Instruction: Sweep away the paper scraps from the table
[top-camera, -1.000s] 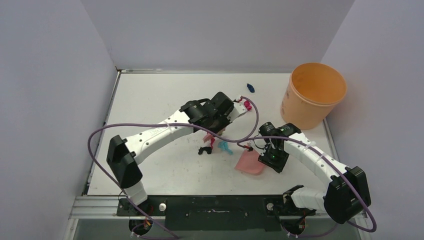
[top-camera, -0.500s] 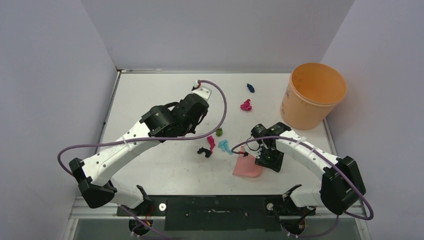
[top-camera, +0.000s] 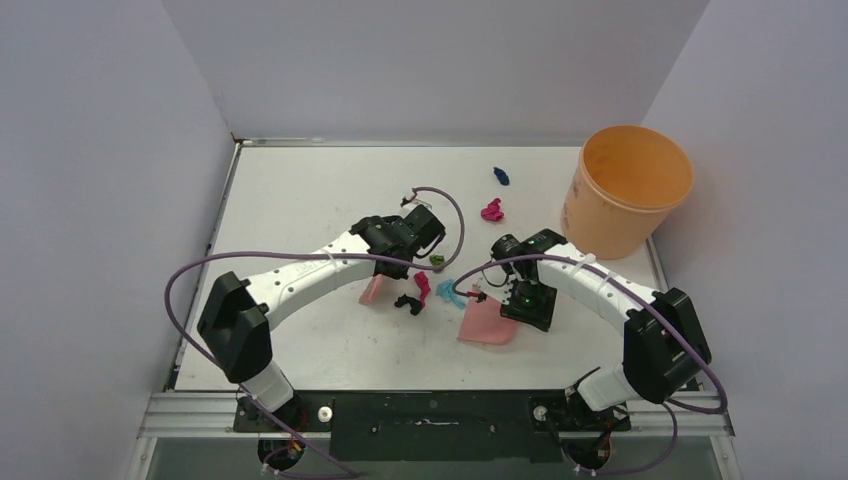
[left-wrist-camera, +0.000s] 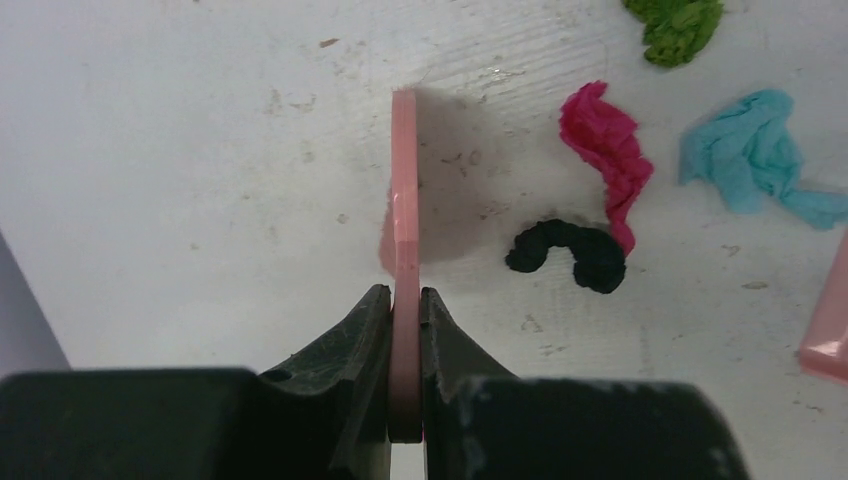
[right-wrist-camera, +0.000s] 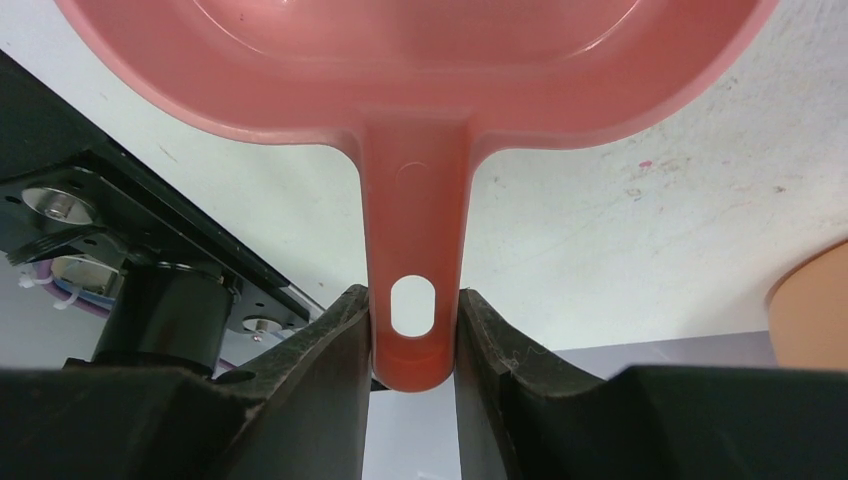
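Beside crumpled paper scraps (left-wrist-camera: 605, 150), the left gripper (left-wrist-camera: 404, 297) pinched a thin pink plastic brush (left-wrist-camera: 404, 180); the right gripper (right-wrist-camera: 412, 300) clamped a glossy pink dustpan (right-wrist-camera: 420, 90).

Both arms stretch forward with elbows bowed outward and wrists turned in toward each other, the left gripper (left-wrist-camera: 405, 300) angled downward with its jaws clamped on the thin pink brush (left-wrist-camera: 404, 190), the right gripper (right-wrist-camera: 413, 305) held low, its jaws pinching the dustpan (right-wrist-camera: 414, 220) by its handle.
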